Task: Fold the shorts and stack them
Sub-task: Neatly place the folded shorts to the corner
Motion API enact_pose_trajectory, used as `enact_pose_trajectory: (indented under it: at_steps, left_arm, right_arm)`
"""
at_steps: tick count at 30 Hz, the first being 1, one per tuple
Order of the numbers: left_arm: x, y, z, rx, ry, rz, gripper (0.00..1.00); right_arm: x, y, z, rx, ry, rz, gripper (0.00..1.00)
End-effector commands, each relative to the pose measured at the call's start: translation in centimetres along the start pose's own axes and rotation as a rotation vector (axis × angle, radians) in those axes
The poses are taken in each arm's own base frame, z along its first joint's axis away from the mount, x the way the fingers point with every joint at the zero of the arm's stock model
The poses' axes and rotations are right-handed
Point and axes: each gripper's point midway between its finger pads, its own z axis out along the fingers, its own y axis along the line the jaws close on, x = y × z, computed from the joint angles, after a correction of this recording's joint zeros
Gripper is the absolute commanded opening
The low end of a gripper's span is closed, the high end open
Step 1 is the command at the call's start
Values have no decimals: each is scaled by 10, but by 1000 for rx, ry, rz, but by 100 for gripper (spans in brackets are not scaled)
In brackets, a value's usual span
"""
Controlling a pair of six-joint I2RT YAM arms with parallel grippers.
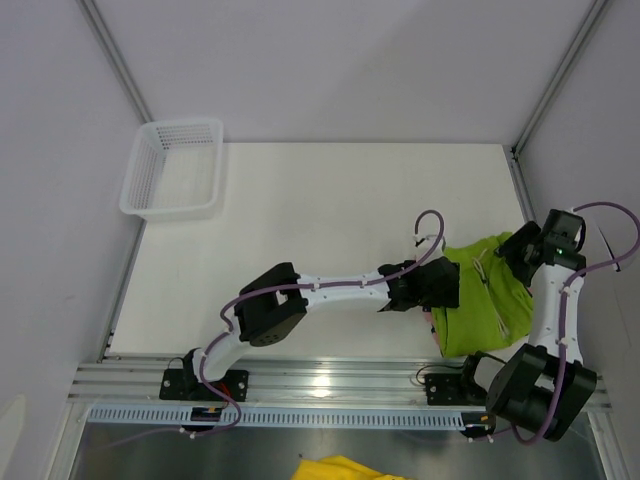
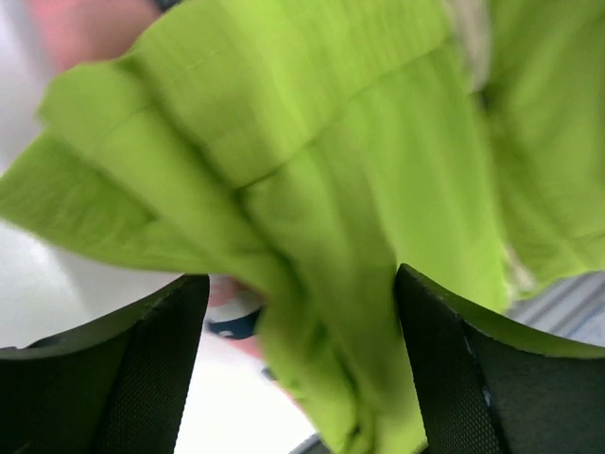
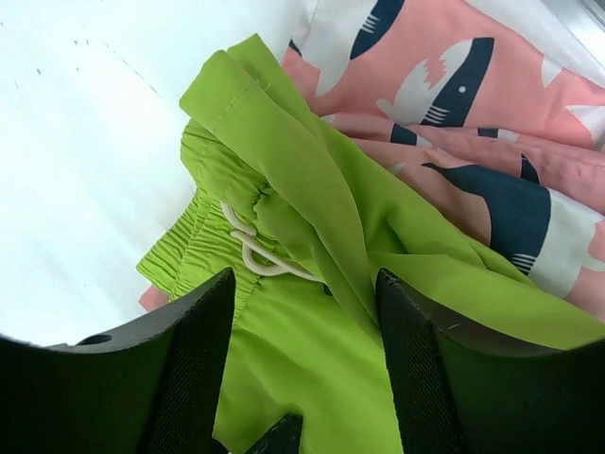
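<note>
The green shorts (image 1: 485,295) lie bunched on top of the pink shorts (image 3: 473,113), at the near right of the surface (image 1: 330,210), close to its right edge. From above only a sliver of pink shows at the pile's left side.

The left hand (image 2: 301,284) is spread wide. A hanging fold of green cloth passes between its fingers but is not pinched. The right hand (image 3: 304,276) is spread too, poised over the waistband and white drawstring (image 3: 248,248), gripping nothing.

The step looks like setting the green pair down on the pink one. To do it well, each hand should likely lift straight up and clear. The left hand needs most care, since cloth drapes against one of its fingers and a sideways pull could drag the fold open. The green pair is rumpled, with a flap doubled over the gathered waistband, so the stack probably wants squaring up. Any smoothing stroke is safer made toward the middle of the surface than toward the edge.

The surface is plain white and matte, with a metal rail (image 1: 330,378) along its near side where the arms are bolted. A white mesh basket (image 1: 175,170) sits at the far left corner, well apart from the pile. Pale walls and slim metal posts enclose the space.
</note>
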Motion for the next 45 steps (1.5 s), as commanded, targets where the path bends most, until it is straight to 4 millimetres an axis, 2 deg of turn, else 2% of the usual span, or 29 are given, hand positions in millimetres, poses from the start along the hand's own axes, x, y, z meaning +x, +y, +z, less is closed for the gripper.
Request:
enact_pose_trajectory:
  at_steps: [1, 3, 4, 6, 7, 10, 11, 12, 13, 14, 16, 18, 19, 20, 22, 23, 25, 27, 29, 30, 32, 34, 36, 37, 40, 44, 45]
  left_arm:
    - [-19, 11, -24, -37, -40, -11, 83]
    - [-28, 23, -30, -56, -55, -7, 83]
    - [-41, 21, -42, -49, -82, 5, 83]
    - [-52, 30, -49, -72, -105, 8, 83]
    - [-61, 30, -58, -74, -127, 12, 83]
    - [-66, 30, -61, -59, -144, 34, 83]
    - [-67, 27, -59, -50, -148, 33, 82]
    - [-69, 24, -58, -41, -150, 36, 83]
    - [-71, 19, -56, -28, -151, 37, 83]
    - [-65, 23, -48, -37, -125, 43, 82]
    - [-66, 17, -47, -28, -123, 41, 81]
    - [-65, 8, -48, 18, -117, 35, 78]
    - [-60, 11, -46, 28, -107, 43, 76]
    - [-61, 1, -53, 80, -103, 41, 71]
    - [-60, -9, -55, 138, -113, 39, 66]
    - [-59, -15, -57, 166, -103, 43, 61]
    - [-58, -23, -59, 190, -99, 50, 55]
    - [-58, -31, -60, 213, -104, 53, 51]
    - [-55, -37, -61, 227, -106, 57, 46]
    - [-54, -38, -60, 231, -107, 64, 43]
    - [-53, -44, -59, 254, -110, 70, 33]
    - [-46, -48, -50, 278, -96, 92, 25]
    - [-45, -51, -45, 278, -84, 96, 21]
    - [-36, -45, -34, 262, -64, 101, 18]
    - [-30, -32, -19, 234, -41, 68, 13]
    - [-5, 2, 12, 180, 51, 6, 7]
    - [-5, 9, 17, 170, 57, -17, 5]
  right_arm:
    - [-29, 15, -9, -43, -70, 19, 64]
    - [-39, 17, -18, -39, -114, 19, 64]
    - [-42, 17, -23, -36, -131, 20, 64]
    - [-49, 12, -36, 1, -181, 15, 63]
    - [-58, 10, -50, 14, -244, 14, 63]
    - [-64, 13, -71, 0, -309, 6, 62]
    - [-64, 18, -74, -28, -318, 9, 61]
    - [-58, 30, -75, -97, -296, 0, 60]
    - [-51, 34, -72, -133, -272, -1, 59]
    - [-48, 43, -71, -186, -262, -9, 54]
    - [-31, 59, -68, -293, -180, -16, 47]
    - [-18, 62, -55, -346, -121, 14, 40]
    - [-10, 67, -53, -393, -79, 29, 22]
    - [-1, 64, -41, -403, -46, 48, 15]
    - [2, 57, -29, -401, -15, 95, 0]
    - [8, 50, -18, -380, 20, 117, 0]
    - [8, 37, -7, -340, 29, 145, 0]
    - [14, 22, 8, -288, 54, 180, 0]
    - [11, 13, 19, -282, 44, 214, 0]
    - [19, 5, 31, -260, 76, 235, 0]
    - [17, 0, 44, -260, 82, 254, 0]
    - [27, -4, 63, -264, 146, 274, 0]
    - [33, -4, 73, -279, 188, 289, 0]
    - [40, -9, 83, -272, 221, 308, 0]
    - [43, -11, 91, -290, 244, 348, 0]
    - [37, -13, 90, -273, 215, 342, 0]
    - [37, -14, 89, -265, 212, 338, 0]
